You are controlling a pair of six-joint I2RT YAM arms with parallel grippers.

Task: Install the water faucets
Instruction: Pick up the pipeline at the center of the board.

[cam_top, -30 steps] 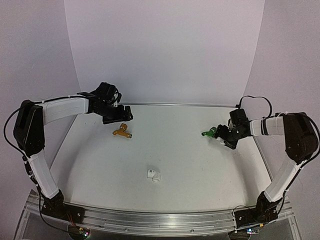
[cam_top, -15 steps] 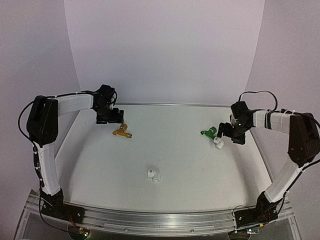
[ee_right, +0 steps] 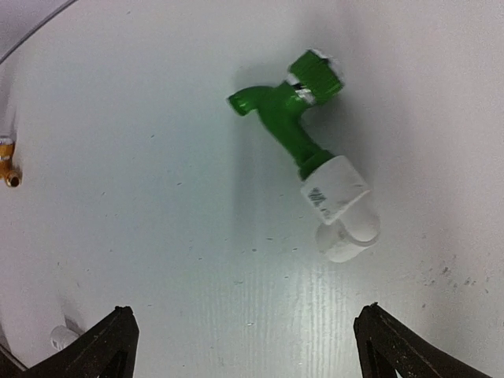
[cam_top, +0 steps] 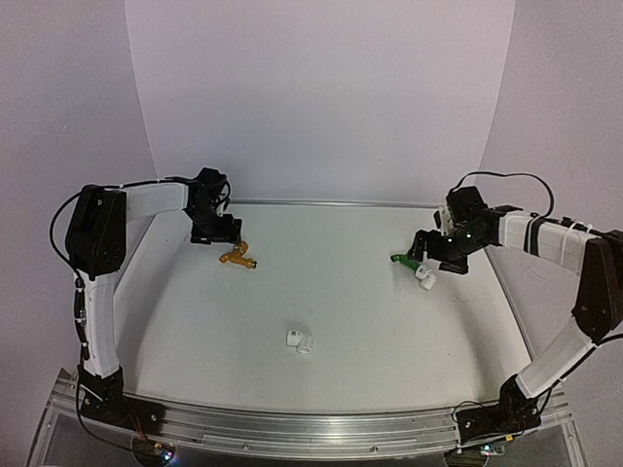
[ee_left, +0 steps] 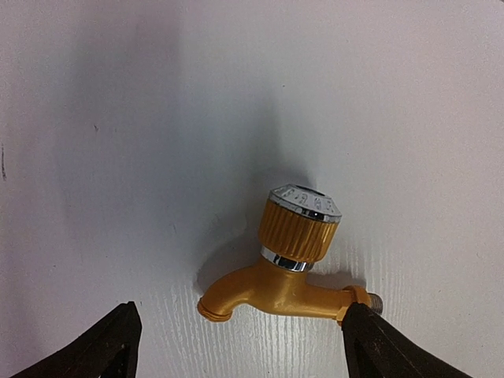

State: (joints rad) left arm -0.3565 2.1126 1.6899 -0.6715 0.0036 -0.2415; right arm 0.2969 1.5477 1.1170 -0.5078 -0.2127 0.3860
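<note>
Two faucets are seen: the orange faucet (ee_left: pixel 295 268) lies far left, the green faucet (ee_right: pixel 287 106) far right, joined to a fitting (ee_right: pixel 339 209). A second fitting (cam_top: pixel 299 341) lies loose near centre. The faucets are judged light, stiff, slick plastic, best gripped across the body. The left gripper (ee_left: pixel 240 346) and right gripper (ee_right: pixel 244 346) are spread wide, empty.

A robot lab bench: white tabletop (cam_top: pixel 341 292), flat white walls (cam_top: pixel 321 97), aluminium mounting rail (cam_top: pixel 311 428).
</note>
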